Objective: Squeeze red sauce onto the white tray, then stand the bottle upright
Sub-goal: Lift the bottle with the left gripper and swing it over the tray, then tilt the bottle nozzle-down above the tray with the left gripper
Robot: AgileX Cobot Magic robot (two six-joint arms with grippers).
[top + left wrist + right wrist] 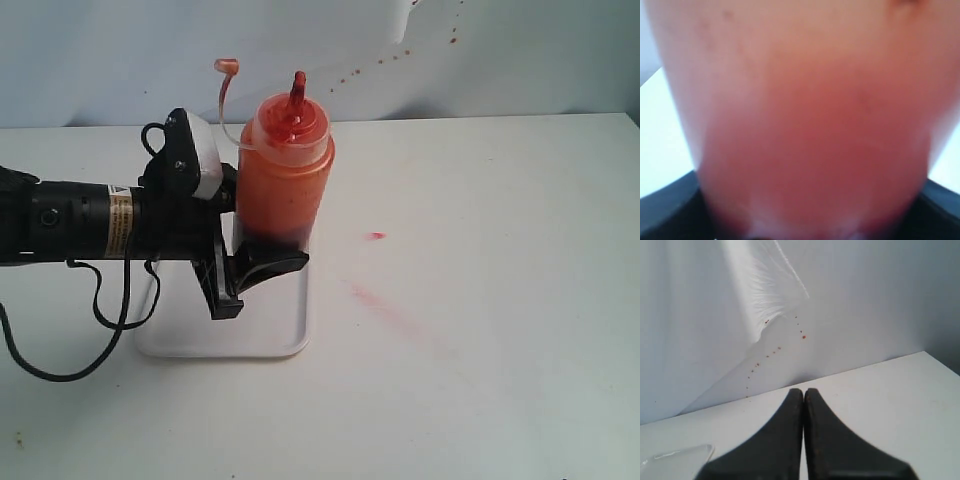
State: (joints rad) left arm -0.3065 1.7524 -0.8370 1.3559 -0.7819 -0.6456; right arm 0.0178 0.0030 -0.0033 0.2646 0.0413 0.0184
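The bottle (285, 170) is held upright over the far end of the white tray (270, 340), red nozzle up, with its cap (227, 67) dangling on a thin tether. Red sauce fills it, darker near the base. My left gripper (258, 265) reaches in from the left, its black fingers (272, 262) clasped round the bottle's lower part and hiding the base, so I cannot tell if it rests on the tray. In the left wrist view the blurred bottle (805, 140) fills the frame between dark fingers (665, 212). My right gripper (803, 392) is shut and empty above the table.
A small red blob (376, 236) and a faint pinkish smear (385, 305) lie on the table right of the tray. Red specks dot the white backdrop (400, 50). A black cable (100, 310) loops under the left arm. A glossy white corner (675, 457) shows beside the right gripper.
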